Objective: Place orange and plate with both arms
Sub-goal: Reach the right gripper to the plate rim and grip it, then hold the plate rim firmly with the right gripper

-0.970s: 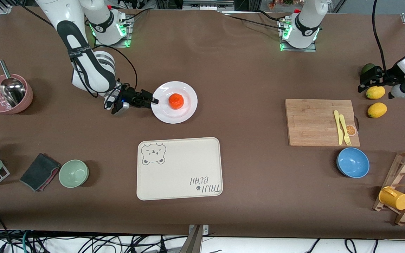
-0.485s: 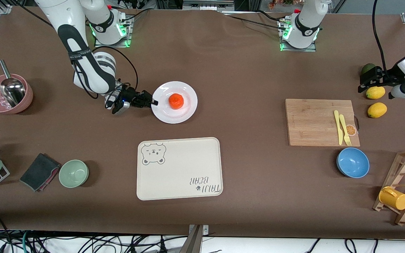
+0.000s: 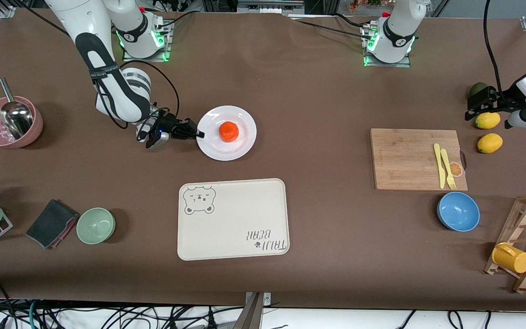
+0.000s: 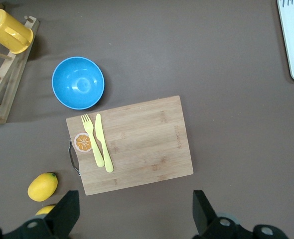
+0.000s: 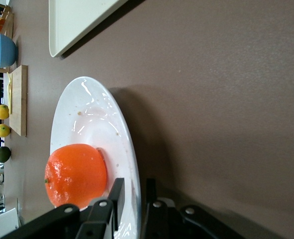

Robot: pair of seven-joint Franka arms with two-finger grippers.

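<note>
The orange [image 3: 228, 131] is already set on the plate [image 3: 241, 143], whose rim is between the right hand's [image 3: 197, 133] closing fingers on the desk [image 3: 318, 91], while moving it remains, the left hand [image 4: 137, 219] held apart over the lemons [image 3: 488, 120].

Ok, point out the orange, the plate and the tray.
orange [image 3: 228, 131], front view, middle of the fruit.
plate [image 3: 245, 144], front view, bare rim.
tray [image 3: 233, 224], front view, bare middle.
</note>
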